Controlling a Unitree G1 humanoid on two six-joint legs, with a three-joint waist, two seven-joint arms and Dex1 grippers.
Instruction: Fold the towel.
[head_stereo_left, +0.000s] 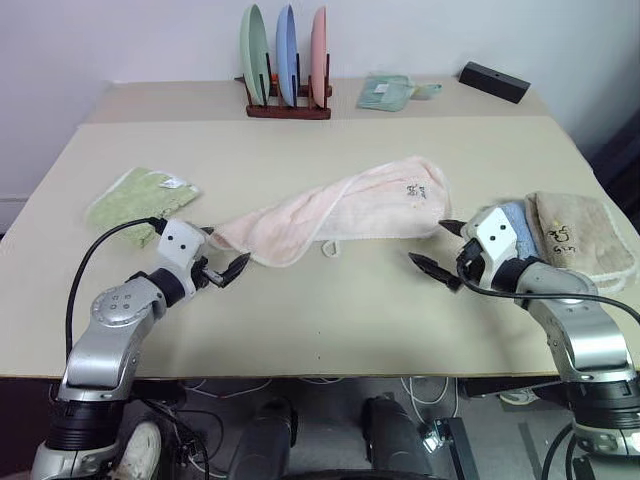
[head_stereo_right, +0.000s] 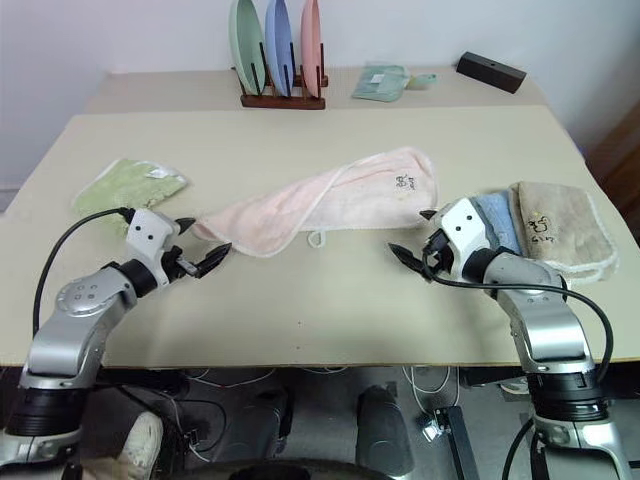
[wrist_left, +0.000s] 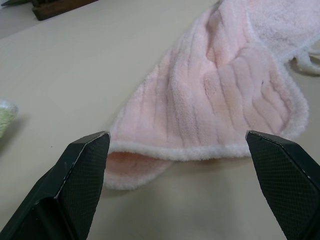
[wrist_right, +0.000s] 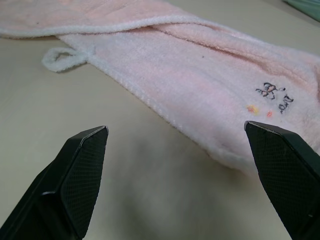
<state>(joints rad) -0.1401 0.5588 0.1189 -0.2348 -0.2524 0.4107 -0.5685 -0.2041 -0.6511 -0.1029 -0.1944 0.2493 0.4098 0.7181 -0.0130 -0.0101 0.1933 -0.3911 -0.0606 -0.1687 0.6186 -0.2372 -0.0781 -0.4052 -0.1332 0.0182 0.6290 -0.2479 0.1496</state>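
Now, head view: pink towel (head_stereo_left: 345, 212) crumpled lengthwise mid-table (head_stereo_left: 300, 320), between left gripper (head_stereo_left: 222, 268) and right gripper (head_stereo_left: 440, 250); both wide open, touching nothing.
Left wrist view: towel's narrow folded end just beyond the spread fingers (wrist_left: 82, 170), apart from them.
Right wrist view: towel's printed end and loop (wrist_right: 62, 57) ahead of the parted fingers (wrist_right: 280, 160), not gripped.

Both arms were silver-grey metal with black joints, white wrist blocks, looping black cables, and black-fingered tools: left tool (head_stereo_left: 222, 268), right tool (head_stereo_left: 437, 248).
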